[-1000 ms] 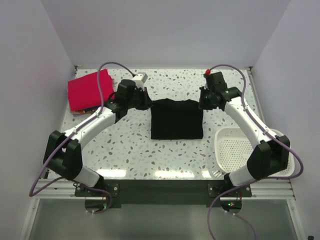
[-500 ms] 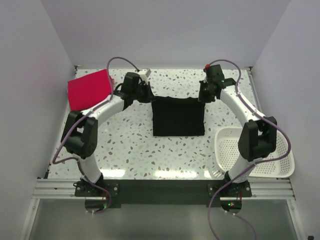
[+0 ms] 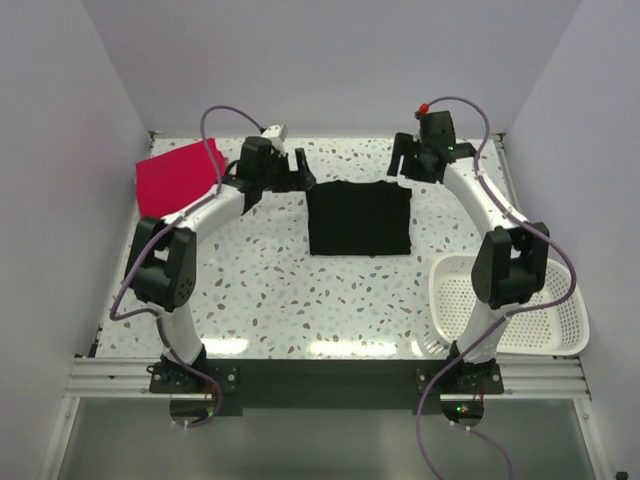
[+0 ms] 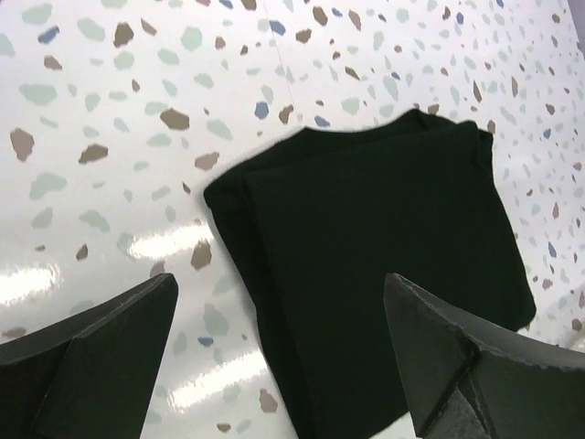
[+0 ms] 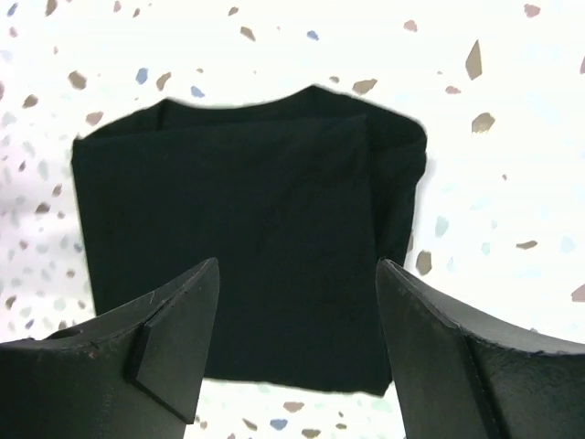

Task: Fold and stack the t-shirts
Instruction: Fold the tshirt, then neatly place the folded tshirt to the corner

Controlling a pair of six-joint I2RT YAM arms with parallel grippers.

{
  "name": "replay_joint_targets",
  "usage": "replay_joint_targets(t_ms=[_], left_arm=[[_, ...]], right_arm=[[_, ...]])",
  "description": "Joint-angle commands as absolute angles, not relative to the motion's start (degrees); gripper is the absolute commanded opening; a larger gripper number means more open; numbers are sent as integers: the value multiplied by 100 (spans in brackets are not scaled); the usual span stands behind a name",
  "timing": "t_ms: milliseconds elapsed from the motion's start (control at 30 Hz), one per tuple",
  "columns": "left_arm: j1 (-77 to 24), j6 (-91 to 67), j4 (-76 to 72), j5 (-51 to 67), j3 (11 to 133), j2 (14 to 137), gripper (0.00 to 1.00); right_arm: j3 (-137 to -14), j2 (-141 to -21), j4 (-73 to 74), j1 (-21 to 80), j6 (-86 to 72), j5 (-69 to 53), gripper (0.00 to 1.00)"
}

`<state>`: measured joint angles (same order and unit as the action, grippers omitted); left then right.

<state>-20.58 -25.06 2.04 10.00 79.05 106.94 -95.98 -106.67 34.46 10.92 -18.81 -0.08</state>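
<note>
**STATUS: BOTH CLAWS RELEASED, BLACK T-SHIRT FOLDED AT TABLE CENTRE**

1. Left claw. My left claw [image 3: 300, 169] is spread wide and holds nothing. It hangs over the far half of the table [image 3: 260, 285], just beside the far-left corner of the black t-shirt [image 3: 360, 219]. In the left wrist view its two dark fingers [image 4: 91, 343] frame the garment, with speckled tabletop and black cloth showing between them.

2. Right claw. My right claw [image 3: 399, 165] is also spread and empty. It sits just beside the far-right corner of the same garment. In the right wrist view the fingers [image 5: 169, 334] stand apart on either side of the cloth. They appear to be clear of the fabric, though that view does not settle whether the tips graze it.

3. Black t-shirt. It lies flat on the table between my two claws, folded into a compact, roughly square shape. A second layer shows along one side edge in both wrist views. No chest mark is visible on the upper face.

4. Pinkish-red t-shirt [image 3: 175, 178]. It lies folded at the far-left corner of the table, well apart from the black one, partly crossed by my left arm's cable.

5. Basket [image 3: 440, 290]. The white mesh basket rests at the near-right edge of the table, beside my right arm.
</note>
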Motion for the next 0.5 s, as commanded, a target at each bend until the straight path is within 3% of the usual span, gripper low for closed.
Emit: replay_joint_targets(t_ms=[0,200,467], left_arm=[[-2039,-2688,-324,1246,7332,10144,100],[-2039,-3163,-1361,2098,6041,9835,100],[-2039,-3560,-2461,2707,5528,10185,100]], right_arm=[[-9002,-9985,2998,1107,-1828,-447,72],[-8043,-9835,2532,1336,-2021,-1299,68],[-7656,-10291,2329,1485,-2180,-1644,63]])
